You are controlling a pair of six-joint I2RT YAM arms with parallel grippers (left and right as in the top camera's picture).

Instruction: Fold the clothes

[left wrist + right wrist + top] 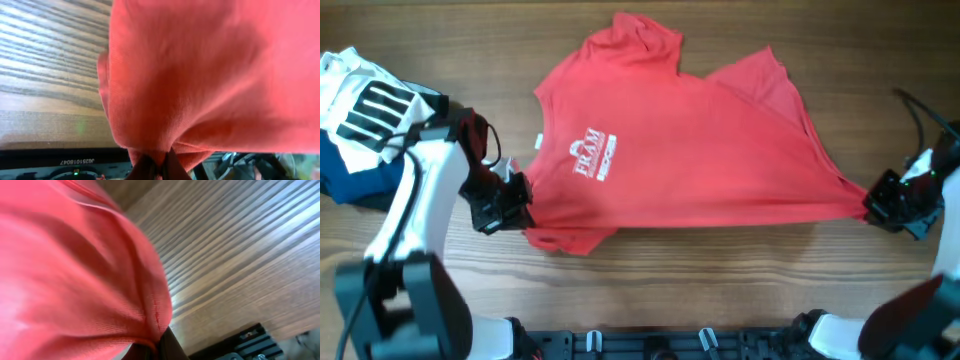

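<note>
**Grip state, both arms: closed on cloth**

Large plain red short-sleeved soft-fabric T-shirt (690, 150) lies spread across the middle of the brown wood-grain tabletop (720, 290), printed side up. White lettering (592, 157) sits on the chest, toward the left end. A small white tag (537, 140) shows at the left edge. One sleeve points to the far side, rumpled. The near hem runs in a nearly straight line between the two arms and looks drawn taut.

Left fingers (520, 197): at the shirt's near-left corner, beside the lower sleeve. In the left wrist view the dark fingers (144, 169) are nearly closed, with a bunch of red fabric (210, 75) gathered and pinched between them. No gap to speak of.

Right fingers (873, 203): at the shirt's near-right corner, where the cloth narrows to a point. In the right wrist view the fabric (65, 270) converges into the dark fingers (170, 344), which are clamped narrowly on it.

Far left of the tabletop: a white garment with black stripes (365, 100) lying on a folded navy garment (350, 180). Both are well apart from the shirt.
</note>
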